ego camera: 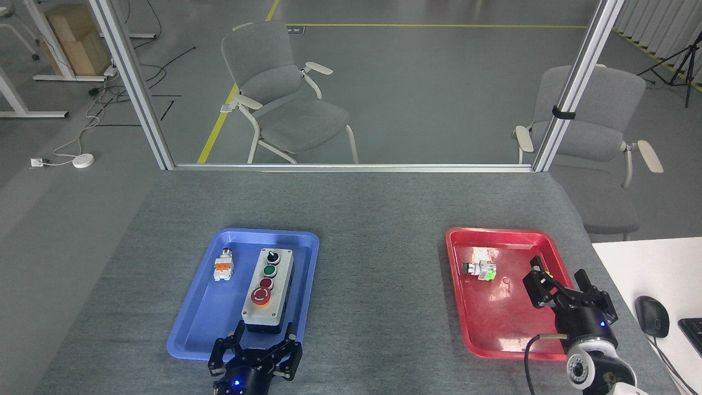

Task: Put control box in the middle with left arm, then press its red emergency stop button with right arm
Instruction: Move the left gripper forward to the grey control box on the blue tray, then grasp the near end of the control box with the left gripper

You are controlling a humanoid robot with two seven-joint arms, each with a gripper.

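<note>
Left gripper [262,337] spread wide at the blue tray's [193,321] near edge, just short of the control box [268,288]. Right gripper [562,283] parted, empty, over the red tray [493,323]. Box inside the blue tray, red emergency stop button [261,295] nearest.

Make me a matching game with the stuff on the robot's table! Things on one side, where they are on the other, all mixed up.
Things:
1. control box
2. green-tipped switch part
3. left gripper
4. computer mouse

Places:
A. on the white desk at the far right
B. in the blue tray, beside the white-and-orange switch part
C. in the red tray
D. at the near end of the control box, open

Pairs: 1-B, 2-C, 3-D, 4-A
</note>
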